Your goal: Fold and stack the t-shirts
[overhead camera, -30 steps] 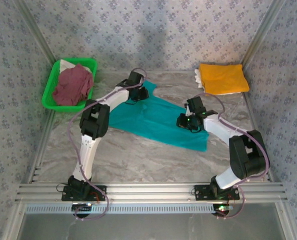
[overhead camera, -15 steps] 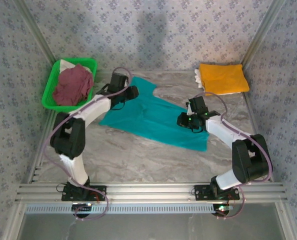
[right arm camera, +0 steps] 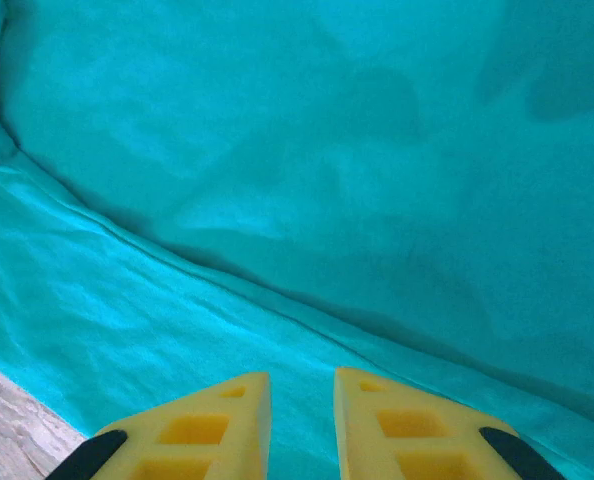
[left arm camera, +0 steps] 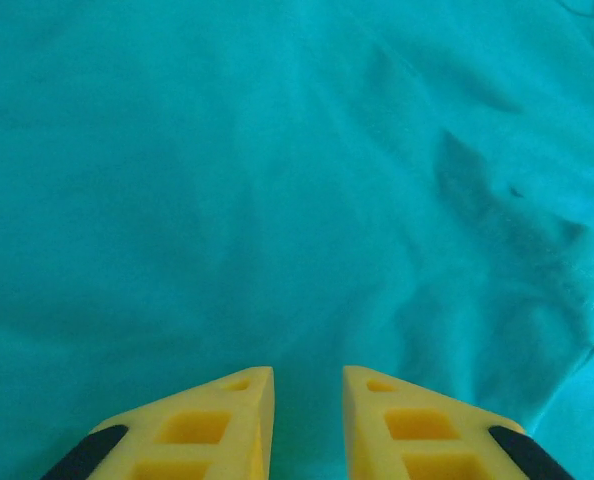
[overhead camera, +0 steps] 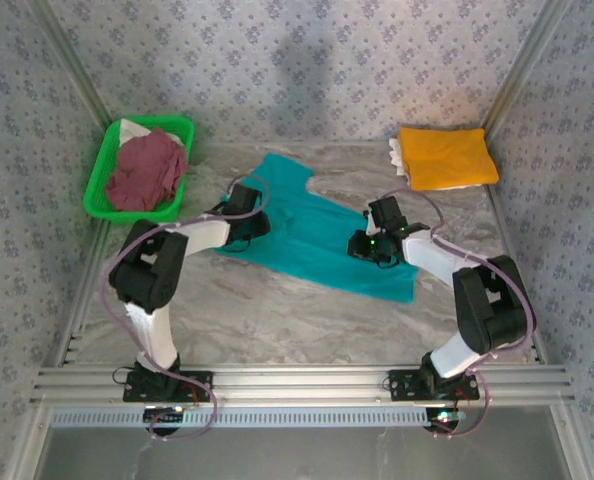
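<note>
Teal t-shirt (overhead camera: 317, 240) | left fingers (left arm camera: 212, 425) shifted to its left part | right fingers (right arm camera: 402, 425) stayed | grips: cannot tell

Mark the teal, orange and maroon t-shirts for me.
teal t-shirt (overhead camera: 315, 235), top external view, middle of its body.
orange t-shirt (overhead camera: 447, 157), top external view, centre of folded top.
maroon t-shirt (overhead camera: 145, 172), top external view, middle of crumpled heap.

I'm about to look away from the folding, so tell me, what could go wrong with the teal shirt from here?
The right tool hangs by a fold ridge in the teal tee; closing there might catch two layers. The left tool is over fairly flat cloth with its jaws barely apart, so it may pinch little or slip. The tee lies askew, and uneven pulls could bunch it.
</note>
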Controlling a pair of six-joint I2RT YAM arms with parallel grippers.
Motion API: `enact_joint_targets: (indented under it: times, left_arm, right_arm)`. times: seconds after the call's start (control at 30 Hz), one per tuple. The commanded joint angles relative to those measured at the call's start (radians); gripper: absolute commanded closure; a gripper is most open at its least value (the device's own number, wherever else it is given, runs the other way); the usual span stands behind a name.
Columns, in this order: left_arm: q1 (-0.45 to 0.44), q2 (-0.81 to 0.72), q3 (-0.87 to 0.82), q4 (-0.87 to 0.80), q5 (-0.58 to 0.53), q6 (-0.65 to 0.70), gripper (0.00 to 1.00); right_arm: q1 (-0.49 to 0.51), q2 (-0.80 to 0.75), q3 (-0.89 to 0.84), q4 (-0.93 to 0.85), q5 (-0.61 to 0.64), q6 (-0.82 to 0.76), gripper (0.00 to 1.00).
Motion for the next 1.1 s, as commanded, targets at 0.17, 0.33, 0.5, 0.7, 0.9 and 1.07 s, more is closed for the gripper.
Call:
enact_joint_targets:
  times: [0.17,0.33,0.5,0.7,0.9,1.07]
  left_arm:
    - [-0.025,0.225,0.288,0.009,0.102,0.041,0.74]
    - [-0.026,0.243,0.383,-0.009,0.139,0.064,0.71]
    - [-0.017,0.117,0.338,0.024,0.151,0.065,0.65]
    - [0.029,-0.103,0.117,0.04,0.1,0.053,0.59]
    - [0.135,-0.256,-0.169,0.043,0.089,0.036,0.59]
    - [0.205,-0.274,-0.273,-0.008,0.099,0.043,0.59]
  right_arm:
    - [0.013,-0.017,0.013,-0.01,0.007,-0.013,0.75]
    - [0.013,-0.05,-0.001,-0.023,0.033,-0.015,0.74]
    - [0.006,-0.052,0.005,-0.027,0.038,-0.016,0.74]
    - [0.018,-0.036,0.019,-0.029,0.044,-0.012,0.73]
    - [0.073,0.008,0.057,-0.099,0.137,-0.024,0.73]
    - [0.126,0.094,0.08,-0.1,0.12,-0.018,0.74]
